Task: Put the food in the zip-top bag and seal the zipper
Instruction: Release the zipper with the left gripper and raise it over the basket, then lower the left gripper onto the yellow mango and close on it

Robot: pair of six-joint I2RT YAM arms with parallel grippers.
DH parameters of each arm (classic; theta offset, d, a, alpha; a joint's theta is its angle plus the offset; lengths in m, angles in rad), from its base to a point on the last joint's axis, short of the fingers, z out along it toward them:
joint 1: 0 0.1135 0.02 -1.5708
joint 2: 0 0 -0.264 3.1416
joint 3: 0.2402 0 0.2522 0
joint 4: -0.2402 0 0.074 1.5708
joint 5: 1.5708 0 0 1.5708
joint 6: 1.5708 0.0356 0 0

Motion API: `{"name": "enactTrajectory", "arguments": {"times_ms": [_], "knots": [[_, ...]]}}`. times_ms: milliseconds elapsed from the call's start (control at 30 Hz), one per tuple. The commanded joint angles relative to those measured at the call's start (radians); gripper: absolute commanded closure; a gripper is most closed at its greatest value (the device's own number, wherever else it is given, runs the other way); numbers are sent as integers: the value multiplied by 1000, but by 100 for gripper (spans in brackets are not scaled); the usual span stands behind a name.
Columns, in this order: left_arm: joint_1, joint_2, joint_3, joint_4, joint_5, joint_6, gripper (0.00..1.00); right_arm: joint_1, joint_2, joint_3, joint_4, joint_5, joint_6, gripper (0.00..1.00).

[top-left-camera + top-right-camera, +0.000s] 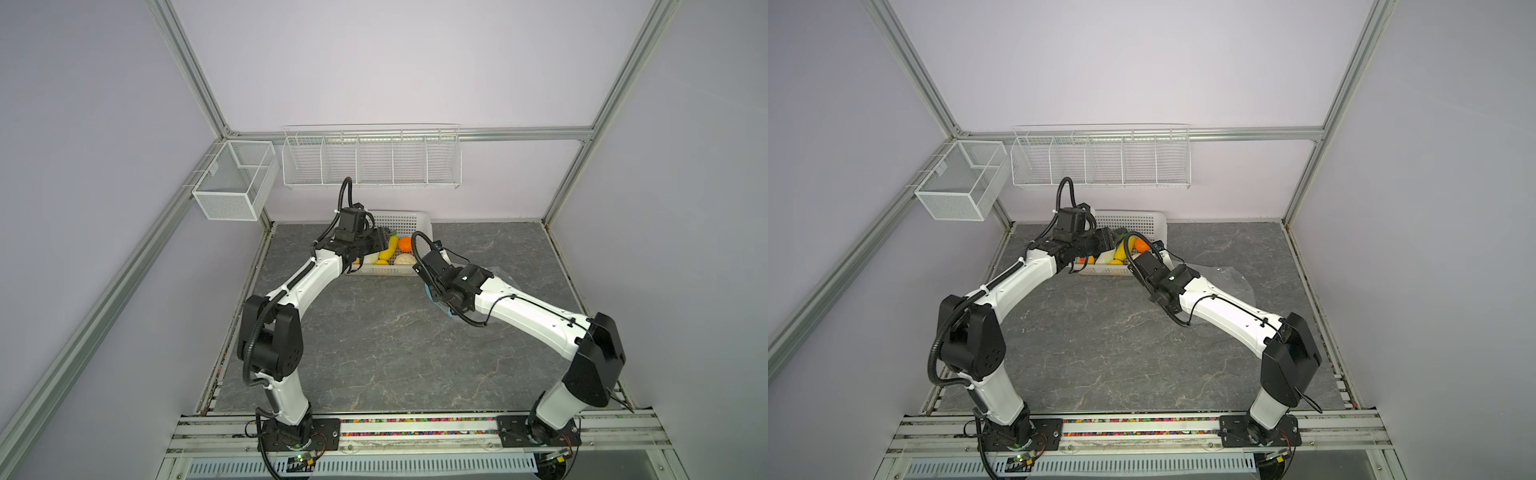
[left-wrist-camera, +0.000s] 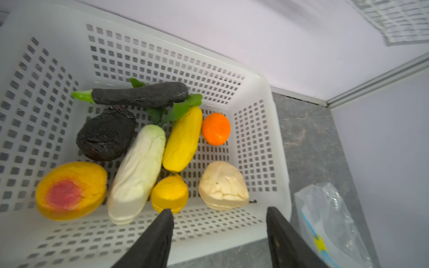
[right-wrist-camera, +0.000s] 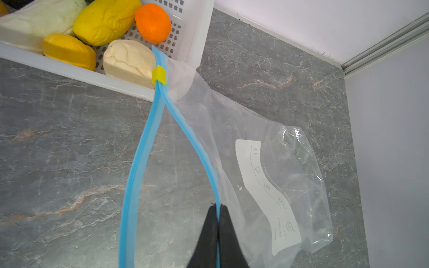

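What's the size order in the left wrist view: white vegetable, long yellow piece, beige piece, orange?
1. white vegetable
2. long yellow piece and beige piece: about alike, beige nearer the camera, so unranked
3. orange, clearly smallest

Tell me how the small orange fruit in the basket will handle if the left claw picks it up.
The orange fruit is nearly round, so it will probably roll if nudged, though the basket wall beside it should stop it. Its matte, dimpled skin looks grippy rather than slippery. It looks like light foam, likely squashing under the open left claw.
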Motion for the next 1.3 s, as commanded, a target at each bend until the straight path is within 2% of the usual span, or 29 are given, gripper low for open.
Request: {"name": "enactTrajectory", "arguments": {"times_ms": [0, 200, 333, 633, 1067, 1267], "knots": [[20, 76, 99, -164, -29, 69, 34, 3, -6, -9, 31, -14, -18, 94], [42, 138, 175, -222, -42, 81, 33, -2, -14, -35, 59, -26, -20, 94], [57, 155, 209, -293, -128, 86, 33, -8, -25, -57, 78, -34, -23, 94], [74, 246, 334, -442, -241, 115, 35, -9, -16, -68, 106, -61, -23, 94], [97, 380, 436, -550, -277, 108, 45, -15, 9, -60, 125, -79, -32, 94], [97, 408, 430, -562, -302, 98, 48, -24, 15, -66, 133, -87, -34, 94]]}}
